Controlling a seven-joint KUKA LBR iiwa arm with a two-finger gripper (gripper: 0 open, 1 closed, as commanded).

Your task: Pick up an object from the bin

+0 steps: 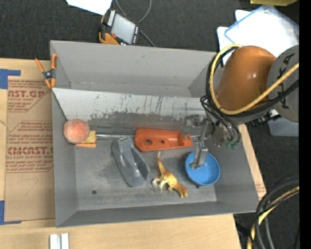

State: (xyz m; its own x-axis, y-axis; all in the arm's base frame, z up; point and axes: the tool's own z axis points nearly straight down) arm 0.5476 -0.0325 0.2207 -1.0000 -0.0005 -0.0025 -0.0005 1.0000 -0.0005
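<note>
surface: pale wood tabletop point(146, 233) | surround: dark floor point(24, 24), possibly carpet | top edge: white paper point(91, 5)

Arm point(245, 80) in from right, gripper point(199, 159) pointing down.

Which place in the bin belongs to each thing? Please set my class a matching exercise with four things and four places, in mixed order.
Things:
1 pink ball
2 blue dish
3 yellow toy animal
4 orange flat piece

Places:
A under the hand
B far left of the bin floor
C middle, its right end beside the hand
D front, just right of the grey curved piece

Pairs: 1-B, 2-A, 3-D, 4-C
</note>
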